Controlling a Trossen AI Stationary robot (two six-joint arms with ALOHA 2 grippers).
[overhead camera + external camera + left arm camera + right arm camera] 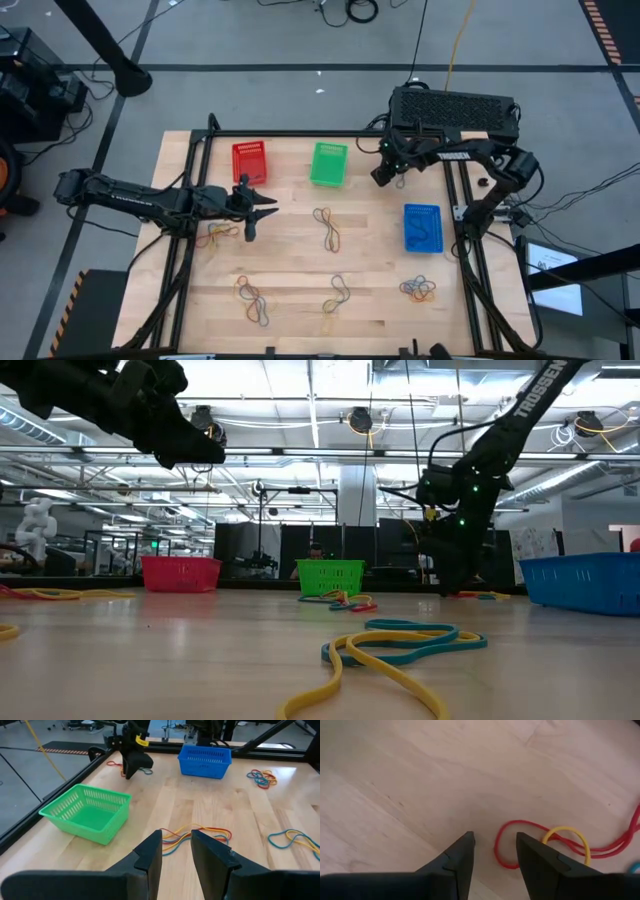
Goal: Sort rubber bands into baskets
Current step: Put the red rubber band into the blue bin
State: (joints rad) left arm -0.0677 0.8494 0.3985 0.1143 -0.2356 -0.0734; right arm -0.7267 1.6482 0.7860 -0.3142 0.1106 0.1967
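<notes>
Counter (300, 300) of pale wood carries three small plastic lattice baskets: red basket (249, 161) far left, green basket (328, 163) far centre, blue basket (422, 227) at right. Thin rubber bands lie in loose clusters: one beside the left tool (217, 234), one mid-counter (328, 228), three along the near edge, e.g. (418, 290).

Left tool (262, 206) hovers just near of the red basket, fingers (150, 854) narrowly apart, holding nothing.

Right tool (495, 851) sits low over the far right of the counter, fingers slightly apart with the end of a red rubber loop between them; the rest of it and a yellow loop lie by and past the right finger.
</notes>
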